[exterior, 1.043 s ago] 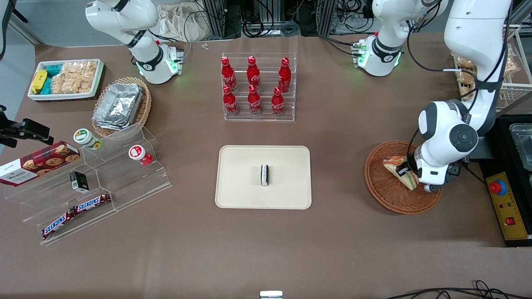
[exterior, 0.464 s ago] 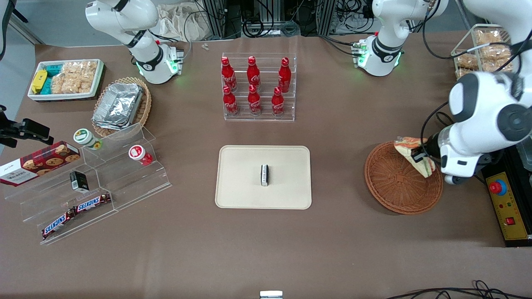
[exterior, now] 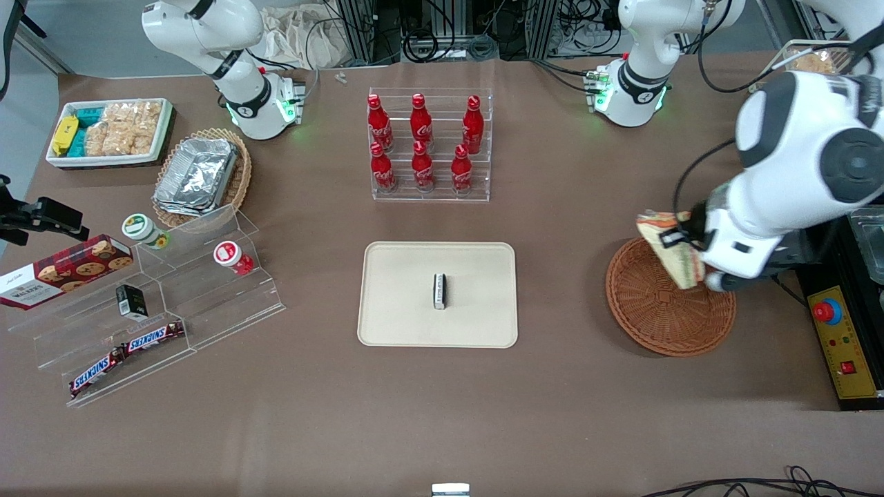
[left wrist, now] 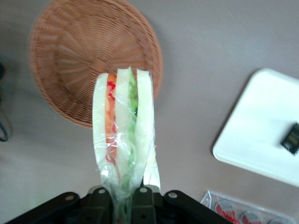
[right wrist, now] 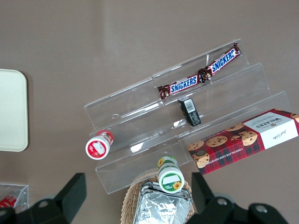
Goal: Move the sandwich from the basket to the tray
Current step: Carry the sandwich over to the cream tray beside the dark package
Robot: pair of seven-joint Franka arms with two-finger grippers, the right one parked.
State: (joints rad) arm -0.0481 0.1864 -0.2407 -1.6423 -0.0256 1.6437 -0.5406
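My left gripper [exterior: 680, 241] is shut on the sandwich [exterior: 668, 246], a wrapped wedge with pale bread and green, red and orange filling, and holds it up in the air above the reddish-brown wicker basket [exterior: 656, 310]. The left wrist view shows the sandwich [left wrist: 124, 126] pinched at its wrapped end between the gripper's [left wrist: 122, 205] fingers, with the empty basket [left wrist: 70, 60] below. The cream tray [exterior: 407, 304] lies at the table's middle, toward the parked arm from the basket, with a small dark packet [exterior: 439, 290] on it. The tray [left wrist: 254, 135] also shows in the wrist view.
A clear rack of red cola bottles [exterior: 428, 148] stands farther from the front camera than the tray. A yellow control box with a red button [exterior: 839, 342] sits beside the basket at the table's end. Clear stepped shelves with snacks [exterior: 148, 304] stand toward the parked arm's end.
My gripper has lifted the sandwich out of the basket, risen with it, and shifted a little toward the tray. The basket is now empty.
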